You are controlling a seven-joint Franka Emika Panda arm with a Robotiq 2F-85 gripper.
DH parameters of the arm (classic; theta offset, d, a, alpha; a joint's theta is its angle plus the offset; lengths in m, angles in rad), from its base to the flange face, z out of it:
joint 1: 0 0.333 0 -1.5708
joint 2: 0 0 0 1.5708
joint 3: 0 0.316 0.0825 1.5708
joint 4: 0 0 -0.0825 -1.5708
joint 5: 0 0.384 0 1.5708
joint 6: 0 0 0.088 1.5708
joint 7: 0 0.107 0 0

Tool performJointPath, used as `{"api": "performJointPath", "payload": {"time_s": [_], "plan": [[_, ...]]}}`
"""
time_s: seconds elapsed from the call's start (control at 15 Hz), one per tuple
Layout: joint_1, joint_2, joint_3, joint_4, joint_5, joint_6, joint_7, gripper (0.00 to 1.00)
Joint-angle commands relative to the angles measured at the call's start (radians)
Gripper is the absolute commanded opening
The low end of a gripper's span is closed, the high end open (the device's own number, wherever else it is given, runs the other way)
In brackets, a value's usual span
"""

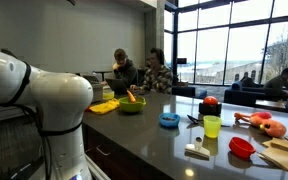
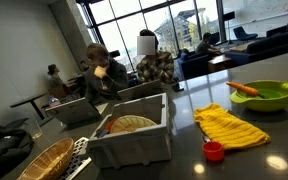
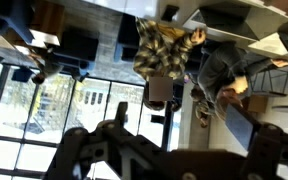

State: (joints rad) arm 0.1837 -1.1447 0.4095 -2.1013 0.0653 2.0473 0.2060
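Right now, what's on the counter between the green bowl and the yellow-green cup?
A small blue bowl and a dark spoon, on the dark counter between the green bowl and the yellow-green cup, seen in an exterior view.

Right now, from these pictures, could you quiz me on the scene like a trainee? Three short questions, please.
1. True or false: the hand is open and holds nothing.
2. What lies in the green bowl? A) a carrot B) a spoon C) a phone
3. Fill in: beside the green bowl, on the counter, lies a yellow ____.

Key: 1 true; 2 A; 3 cloth.
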Motion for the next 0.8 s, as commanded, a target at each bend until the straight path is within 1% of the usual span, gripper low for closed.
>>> {"api": "performJointPath", "payload": {"time_s": [0.0, 0.13, 0.2, 0.27, 0.33, 0.4, 0.6, 0.73], "plan": [[-0.006, 0.084, 0.083, 0.218, 0.012, 0.04, -0.027, 1.0], [-0.022, 0.132, 0.133, 0.347, 0.01, 0.069, -0.035, 1.0], [-0.041, 0.159, 0.162, 0.414, 0.004, 0.074, -0.032, 1.0], [-0.054, 0.194, 0.196, 0.474, -0.001, 0.057, -0.045, 1.0], [-0.073, 0.237, 0.255, 0.535, -0.021, 0.03, -0.083, 1.0], [-0.105, 0.27, 0.314, 0.585, -0.031, 0.013, -0.091, 1.0], [-0.181, 0.358, 0.492, 0.69, -0.072, -0.031, -0.125, 1.0], [-0.252, 0.415, 0.611, 0.772, -0.115, -0.073, -0.163, 1.0]]}}
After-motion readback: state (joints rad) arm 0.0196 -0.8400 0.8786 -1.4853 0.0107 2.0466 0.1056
